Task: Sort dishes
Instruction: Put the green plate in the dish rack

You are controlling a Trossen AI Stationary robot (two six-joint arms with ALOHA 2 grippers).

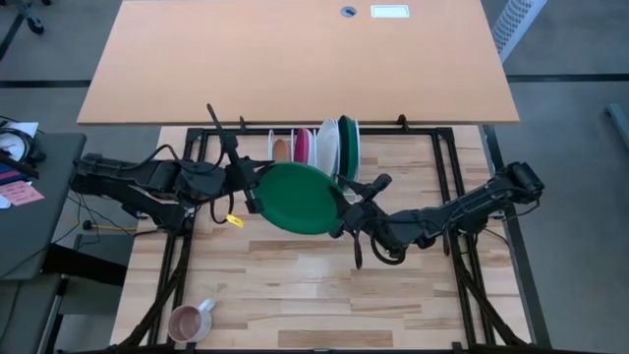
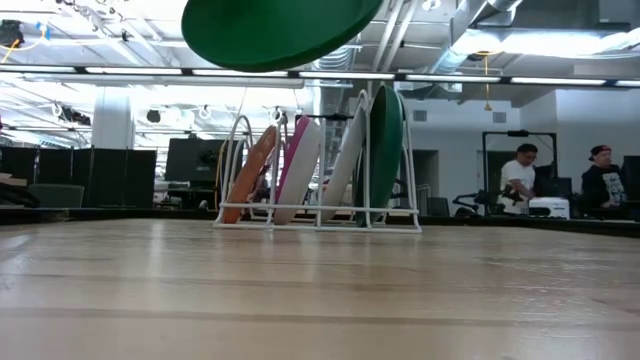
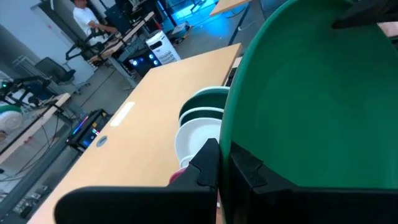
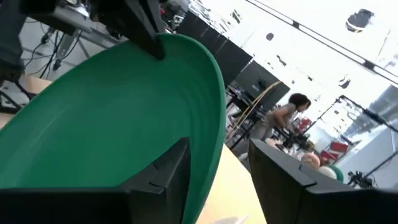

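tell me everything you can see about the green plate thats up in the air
The green plate is round, shallow and plain dark green with a smooth, slightly glossy look. It hangs roughly flat above the table, just in front of the white wire rack. The left end effector is shut on its left rim; the right end effector straddles the opposite rim, one finger over it. Nothing else touches it.

1. My high view: overhead, straight down, far enough to take in the whole table (image 1: 295, 285) and both arms.
2. My low view: at table-top height, level across the boards toward the white wire rack (image 2: 318, 170) and the room beyond.
3. My left wrist view: very close behind the dark green plate (image 3: 311, 99), facing the racked plates.
4. My right wrist view: equally close, facing that plate's opposite edge.
5. Shared by all four: the dark green plate.
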